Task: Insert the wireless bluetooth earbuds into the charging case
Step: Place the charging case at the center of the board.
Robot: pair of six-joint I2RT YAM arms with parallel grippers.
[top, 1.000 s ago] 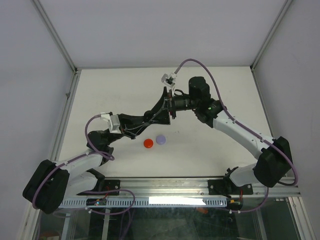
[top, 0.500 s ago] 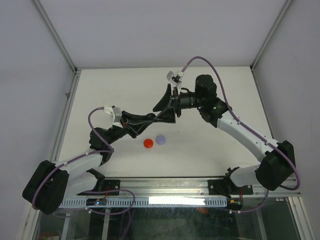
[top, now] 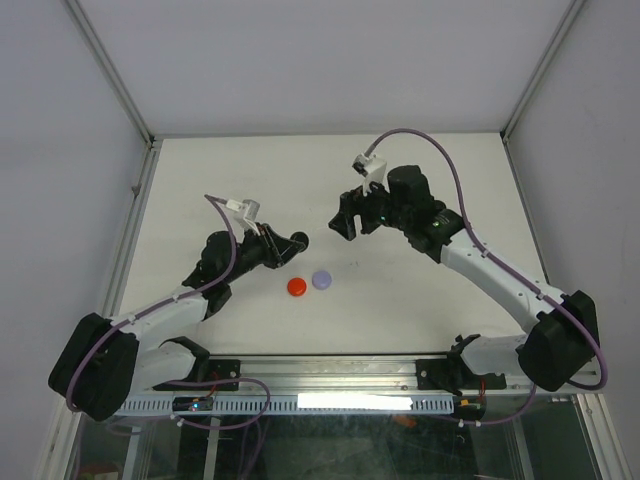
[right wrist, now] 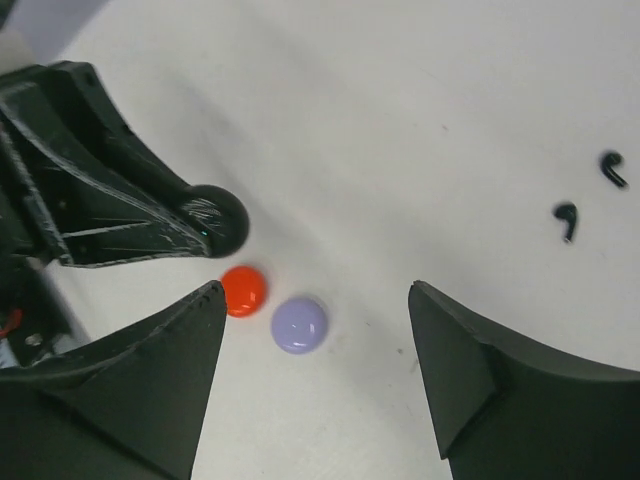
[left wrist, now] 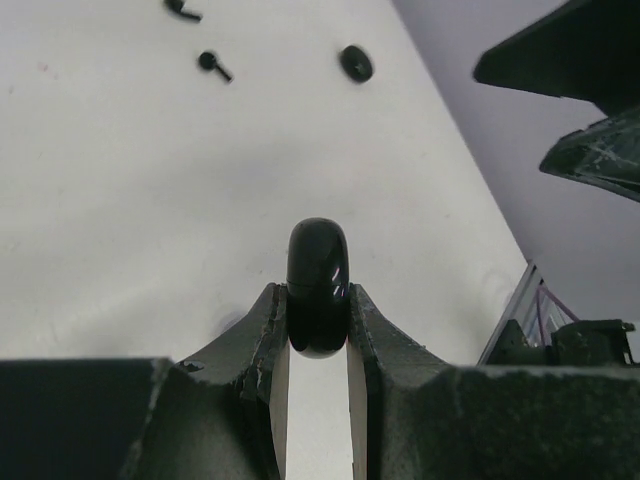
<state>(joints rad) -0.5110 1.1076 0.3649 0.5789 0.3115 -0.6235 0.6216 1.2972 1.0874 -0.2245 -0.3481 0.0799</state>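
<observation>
We log the left gripper (left wrist: 317,300) clenched on the black case (left wrist: 318,255); the right gripper (right wrist: 315,292) is released and empty. Two black earbuds (right wrist: 566,218) lie on the desk (right wrist: 400,120), toward its back edge from the lilac disc (right wrist: 298,325). We judge them light, stiff and slick, so pinch the bulb, not the stem.

table (left wrist: 150,200): matt white, smooth, a few faint specks
case (left wrist: 318,262): black plastic, glossy, smooth, bright highlights on the rim
red disc (right wrist: 243,289): glossy plastic
lilac disc (right wrist: 299,324): softer satin sheen
earbuds (right wrist: 566,217): black, slight gloss; too small for more
left fingers (left wrist: 262,345), right fingers (right wrist: 120,390): matt black plastic, left ones finely scratched
rail (top: 330,375): bare metal
cables (top: 440,170): smooth purple sheath
</observation>
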